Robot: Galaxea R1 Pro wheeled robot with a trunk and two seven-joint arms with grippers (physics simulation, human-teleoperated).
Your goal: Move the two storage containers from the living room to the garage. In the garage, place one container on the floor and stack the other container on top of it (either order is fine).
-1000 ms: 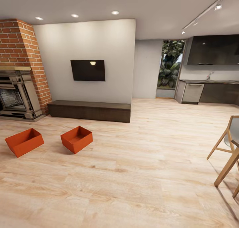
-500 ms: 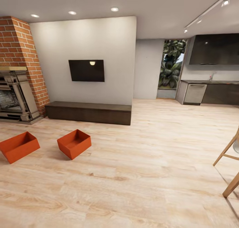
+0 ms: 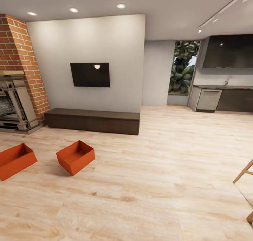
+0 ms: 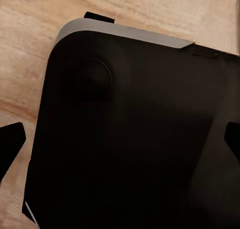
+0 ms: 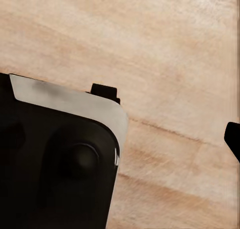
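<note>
View shifted — two red-orange lidless storage containers (image 3: 75,157) (image 3: 15,160).

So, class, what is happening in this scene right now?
Nothing is being handled yet. Two red-orange storage containers sit apart on the living room's wood plank floor, near the brick fireplace and the low dark bench. Each wrist camera looks down at the robot's dark base over the planks.
</note>
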